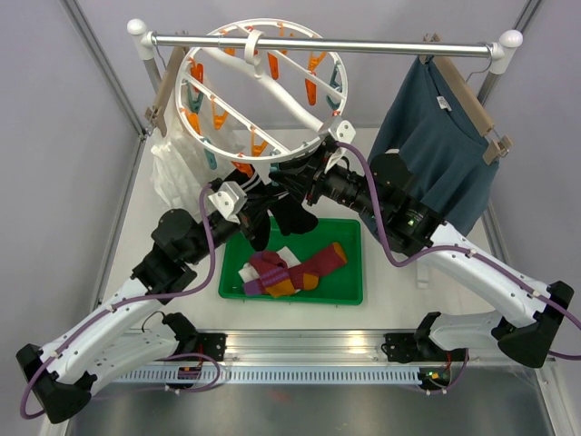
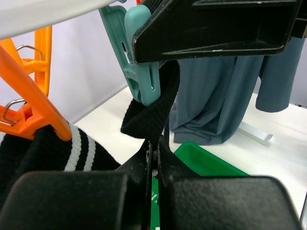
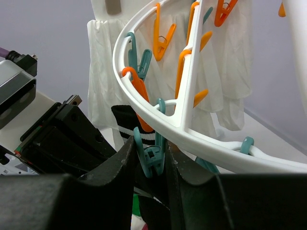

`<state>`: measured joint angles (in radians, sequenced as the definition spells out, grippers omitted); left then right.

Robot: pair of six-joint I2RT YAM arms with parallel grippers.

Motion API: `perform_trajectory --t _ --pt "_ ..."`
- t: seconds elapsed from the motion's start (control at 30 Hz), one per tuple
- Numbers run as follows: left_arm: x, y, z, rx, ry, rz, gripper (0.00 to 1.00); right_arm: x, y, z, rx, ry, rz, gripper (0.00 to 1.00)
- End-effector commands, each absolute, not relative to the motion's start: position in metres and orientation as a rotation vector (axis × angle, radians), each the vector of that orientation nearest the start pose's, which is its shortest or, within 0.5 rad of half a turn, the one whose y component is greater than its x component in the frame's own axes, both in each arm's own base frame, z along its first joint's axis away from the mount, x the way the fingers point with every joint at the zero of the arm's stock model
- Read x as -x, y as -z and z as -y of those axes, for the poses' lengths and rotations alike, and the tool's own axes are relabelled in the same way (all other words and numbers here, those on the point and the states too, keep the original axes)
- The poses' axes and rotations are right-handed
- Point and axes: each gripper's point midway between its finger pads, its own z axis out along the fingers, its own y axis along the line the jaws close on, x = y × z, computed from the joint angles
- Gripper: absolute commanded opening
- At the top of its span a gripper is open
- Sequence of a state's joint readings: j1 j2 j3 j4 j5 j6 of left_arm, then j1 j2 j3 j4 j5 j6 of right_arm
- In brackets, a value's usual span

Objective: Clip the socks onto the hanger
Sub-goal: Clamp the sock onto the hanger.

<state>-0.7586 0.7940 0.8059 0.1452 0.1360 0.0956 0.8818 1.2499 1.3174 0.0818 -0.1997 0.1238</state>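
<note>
Top external: socks [image 1: 283, 272] in green tray [image 1: 350, 283].

Below the hanger [image 3: 188, 91], the black sock [image 2: 152, 112] vanishes into the left gripper [image 2: 153, 165]; whether the teal clip [image 2: 141, 72] bites it is unclear.

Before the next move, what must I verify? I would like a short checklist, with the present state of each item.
1. Left hand shut on the plain black sock: ok.
2. Right hand closed on the teal clip: ok.
3. Edge of the plain black sock between the clip's jaws: cannot tell. It lies right beside the clip.
4. Striped sock held by the orange clip: ok.
5. All socks hung: not ok. A maroon-and-orange sock and others lie in the green tray.
</note>
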Motion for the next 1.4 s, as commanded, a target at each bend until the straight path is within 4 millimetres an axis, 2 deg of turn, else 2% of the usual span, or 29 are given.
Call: perform_trajectory --t 0.0,0.37,0.7,1.37 --pt "-0.225 -0.385 0.242 -0.697 0.647 -1.19 0.02 -0.234 -0.469 -0.343 0.666 -0.963 -1.245 0.0" --pt "-0.226 -0.378 0.246 -0.708 0.66 -1.204 0.02 -0.232 -0.471 -0.344 0.672 -0.975 -1.241 0.0" --pt "-0.231 -0.383 0.246 -0.693 0.646 -1.206 0.02 -0.23 -0.468 -0.345 0.692 -0.979 -1.241 0.0" --pt "-0.227 -0.407 0.238 -0.666 0.642 -1.155 0.02 -0.231 -0.457 -0.35 0.724 -0.971 -1.263 0.0"
